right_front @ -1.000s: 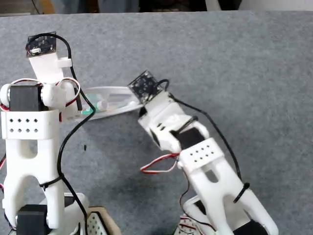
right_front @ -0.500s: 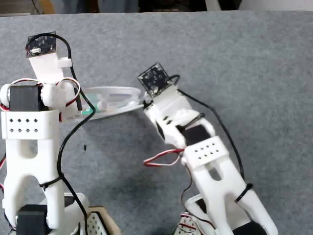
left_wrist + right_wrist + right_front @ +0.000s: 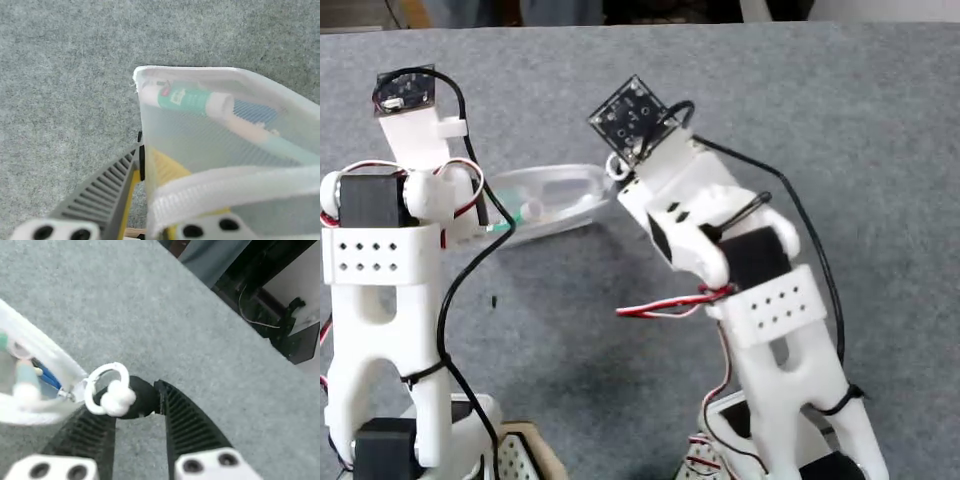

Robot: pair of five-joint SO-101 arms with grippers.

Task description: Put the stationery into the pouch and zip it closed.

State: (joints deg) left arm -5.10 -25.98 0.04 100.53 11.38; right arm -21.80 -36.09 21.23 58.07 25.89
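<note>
pouch [image 3: 545, 200] left-centre of bench [image 3: 840, 120], stationery [image 3: 192, 100] inside | left claw [image 3: 147, 162] clamped on pouch end | right claw [image 3: 135, 400] pinching zip pull [image 3: 107, 390]

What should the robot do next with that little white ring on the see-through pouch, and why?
Probably keep the right gripper closed and draw the white ring zipper pull toward the left gripper: its slider seems to sit at the translucent plastic pouch's end, stationery inside, left gripper gripping the other end.
</note>
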